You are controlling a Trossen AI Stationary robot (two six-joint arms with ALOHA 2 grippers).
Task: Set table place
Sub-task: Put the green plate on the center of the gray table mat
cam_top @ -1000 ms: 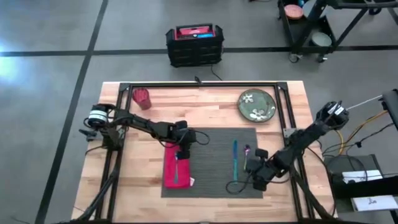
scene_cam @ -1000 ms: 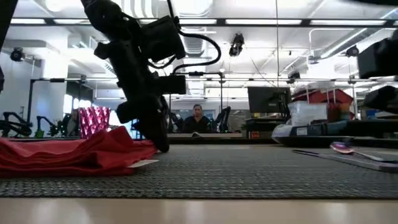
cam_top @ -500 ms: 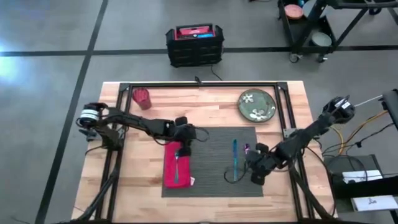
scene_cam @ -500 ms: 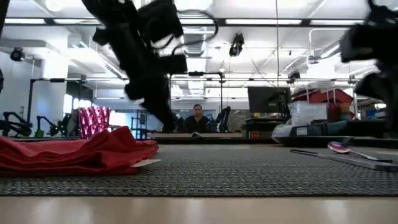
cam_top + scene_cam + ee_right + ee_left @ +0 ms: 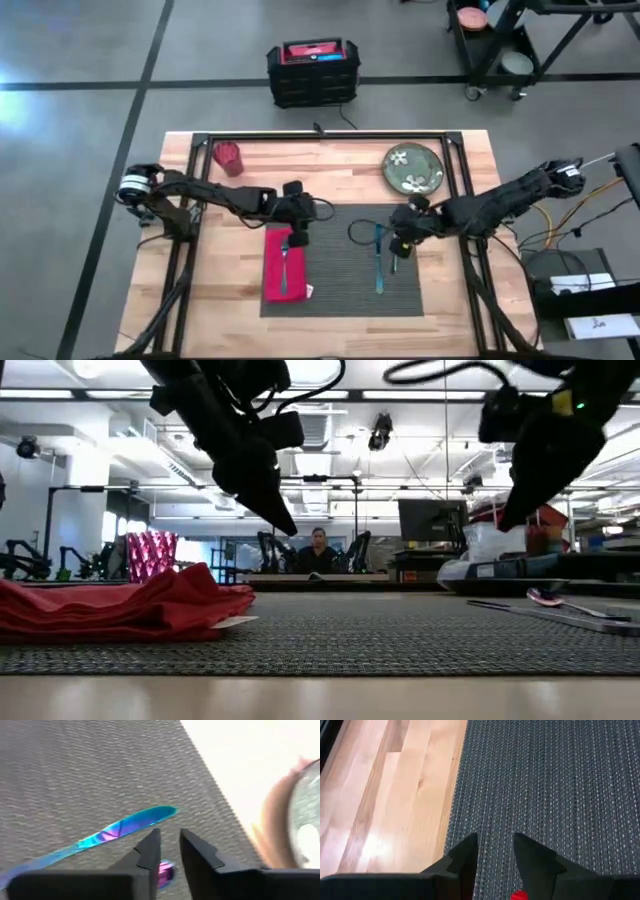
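The dark grey placemat [image 5: 340, 262] lies on the wooden table. On its left part lies a folded red napkin [image 5: 283, 268] with a grey utensil [image 5: 285, 262] on top. A blue knife [image 5: 378, 260] lies on the mat's right part, and a purple spoon [image 5: 548, 597] lies beside it. My left gripper [image 5: 297, 236] hangs open above the mat [image 5: 545, 780] at the napkin's far end. My right gripper [image 5: 400, 244] hangs open above the spoon [image 5: 164, 870], beside the knife's [image 5: 125, 828] far end. Neither gripper has anything between its fingers.
A green flowered plate [image 5: 413, 168] sits on the table at the far right, beyond the mat. A red cup [image 5: 228, 157] stands at the far left. The black frame [image 5: 320, 137] runs along the table's far edge.
My left gripper has risen from the napkin's edge and gone a little toward the far edge. My right gripper has risen from the mat's near right part and gone toward the far edge, along the knife. The napkin, knife and spoon lie as before.
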